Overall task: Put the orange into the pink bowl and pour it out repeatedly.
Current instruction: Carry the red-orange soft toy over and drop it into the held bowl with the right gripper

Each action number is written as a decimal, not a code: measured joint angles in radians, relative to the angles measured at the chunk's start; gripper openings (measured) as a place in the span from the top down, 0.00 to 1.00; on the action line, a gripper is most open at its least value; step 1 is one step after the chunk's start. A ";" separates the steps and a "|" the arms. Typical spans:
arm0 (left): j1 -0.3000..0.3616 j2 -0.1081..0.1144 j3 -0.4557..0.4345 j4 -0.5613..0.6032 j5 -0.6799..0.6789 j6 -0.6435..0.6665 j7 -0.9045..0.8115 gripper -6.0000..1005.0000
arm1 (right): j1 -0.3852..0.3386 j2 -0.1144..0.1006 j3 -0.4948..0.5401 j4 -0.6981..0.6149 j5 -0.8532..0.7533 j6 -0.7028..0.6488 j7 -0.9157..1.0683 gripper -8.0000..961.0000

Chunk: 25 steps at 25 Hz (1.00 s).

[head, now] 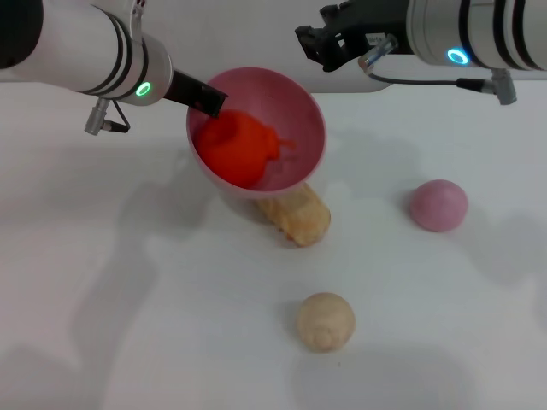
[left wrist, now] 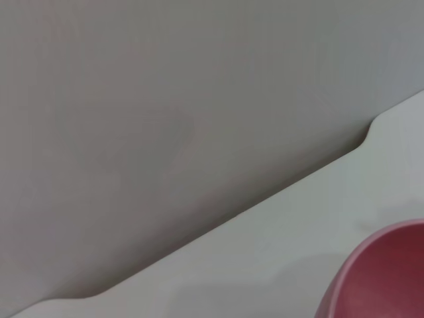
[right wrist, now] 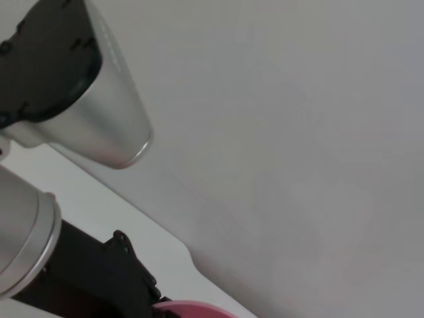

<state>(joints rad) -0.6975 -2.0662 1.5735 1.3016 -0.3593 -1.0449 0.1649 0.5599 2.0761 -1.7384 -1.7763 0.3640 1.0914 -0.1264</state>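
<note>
The pink bowl [head: 295, 120] hangs tilted above the table in the head view, its mouth turned toward the front. My left gripper [head: 209, 101] is shut on its far left rim. The orange [head: 237, 149] lies inside the bowl, low against the left wall. A slice of the bowl's rim [left wrist: 384, 271] shows in the left wrist view, and another slice [right wrist: 192, 308] in the right wrist view, beside the left gripper's black body [right wrist: 126, 278]. My right gripper [head: 320, 44] is held high at the back, right of the bowl, apart from it.
A beige loaf-shaped toy [head: 299, 215] lies on the white table [head: 128, 299] right under the bowl. A pale pink ball [head: 438, 205] sits to the right, a beige ball [head: 325, 320] nearer the front. The table's back edge runs behind the bowl.
</note>
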 joint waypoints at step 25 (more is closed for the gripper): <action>0.189 0.004 0.268 0.226 0.146 0.233 0.123 0.96 | -0.315 0.008 0.180 -0.044 -0.157 -0.013 0.176 0.38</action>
<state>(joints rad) -0.5081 -2.0622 1.8420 1.5277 -0.2129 -0.8121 0.2883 0.2445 2.0838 -1.5584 -1.8204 0.2073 1.0782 0.0499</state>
